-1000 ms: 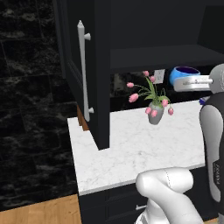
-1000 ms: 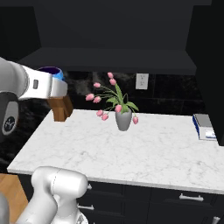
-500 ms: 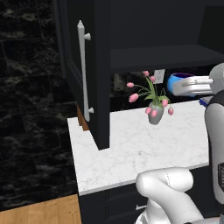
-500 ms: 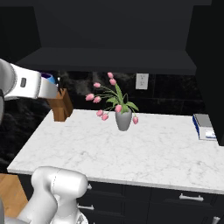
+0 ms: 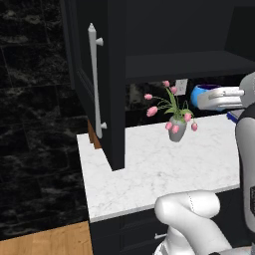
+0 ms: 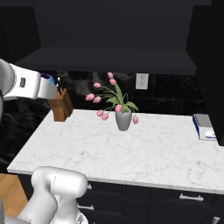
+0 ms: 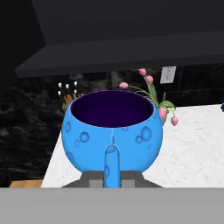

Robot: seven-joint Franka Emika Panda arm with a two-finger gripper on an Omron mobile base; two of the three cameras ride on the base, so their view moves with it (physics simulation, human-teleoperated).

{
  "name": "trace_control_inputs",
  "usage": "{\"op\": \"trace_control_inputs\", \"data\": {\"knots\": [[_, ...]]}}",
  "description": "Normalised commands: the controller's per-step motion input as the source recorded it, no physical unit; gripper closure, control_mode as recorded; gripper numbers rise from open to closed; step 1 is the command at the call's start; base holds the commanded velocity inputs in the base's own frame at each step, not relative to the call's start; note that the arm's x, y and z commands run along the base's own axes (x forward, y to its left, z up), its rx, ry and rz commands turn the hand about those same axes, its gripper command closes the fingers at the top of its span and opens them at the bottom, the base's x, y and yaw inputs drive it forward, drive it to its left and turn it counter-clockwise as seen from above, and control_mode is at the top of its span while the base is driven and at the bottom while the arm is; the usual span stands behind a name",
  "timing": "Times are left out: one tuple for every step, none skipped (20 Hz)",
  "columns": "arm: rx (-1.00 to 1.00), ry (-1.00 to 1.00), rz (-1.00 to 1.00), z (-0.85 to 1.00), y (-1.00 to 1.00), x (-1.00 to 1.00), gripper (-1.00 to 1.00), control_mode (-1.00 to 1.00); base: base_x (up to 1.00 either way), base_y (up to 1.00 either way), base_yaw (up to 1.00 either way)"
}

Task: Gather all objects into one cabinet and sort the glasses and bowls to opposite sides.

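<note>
The pincer pinches the blue mug by its handle, above the marble counter

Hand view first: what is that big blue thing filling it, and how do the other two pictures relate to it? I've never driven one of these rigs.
The machine is a white robot arm on a driving base, in a rendered kitchen. Two cameras ride on the base behind the arm, one to its left and one to its right, and both look at the same white marble counter. The third camera sits on the hand and looks along the fingers.

The blue thing is the small blue mug, held up off the counter. The gripper is shut on its handle, which runs down the near wall. In the left base view the same mug sits at the end of the arm.

On the counter stand a grey vase of pink tulips, a wooden knife block and a small grey device at the right edge. Above hangs the black cabinet, its door open, with a pale bar handle.
</note>
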Motion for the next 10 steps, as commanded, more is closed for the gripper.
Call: {"op": "trace_control_inputs", "data": {"knots": [[0.0,0.0,0.0,-0.04,0.0,-0.2,1.0,-1.0,0.0,0.0,0.0],[0.0,0.0,0.0,0.0,0.0,0.0,1.0,1.0,-0.42,0.0,0.0],[0.0,0.0,0.0,0.0,0.0,0.0,1.0,1.0,-0.64,-0.09,0.0],[0.0,0.0,0.0,0.0,0.0,0.0,1.0,1.0,-0.71,-0.23,0.0],[0.0,0.0,0.0,0.0,0.0,0.0,1.0,1.0,-0.97,-0.41,0.0],[0.0,0.0,0.0,0.0,0.0,0.0,1.0,1.0,-1.0,-0.54,-0.06],[0.0,0.0,0.0,0.0,0.0,0.0,1.0,1.0,-1.0,-0.62,-0.12],[0.0,0.0,0.0,0.0,0.0,0.0,1.0,1.0,-1.0,-0.68,-0.18],[0.0,0.0,0.0,0.0,0.0,0.0,1.0,1.0,-1.0,-0.66,-0.22],[0.0,0.0,0.0,0.0,0.0,0.0,1.0,1.0,-1.0,-0.62,-0.27]]}}
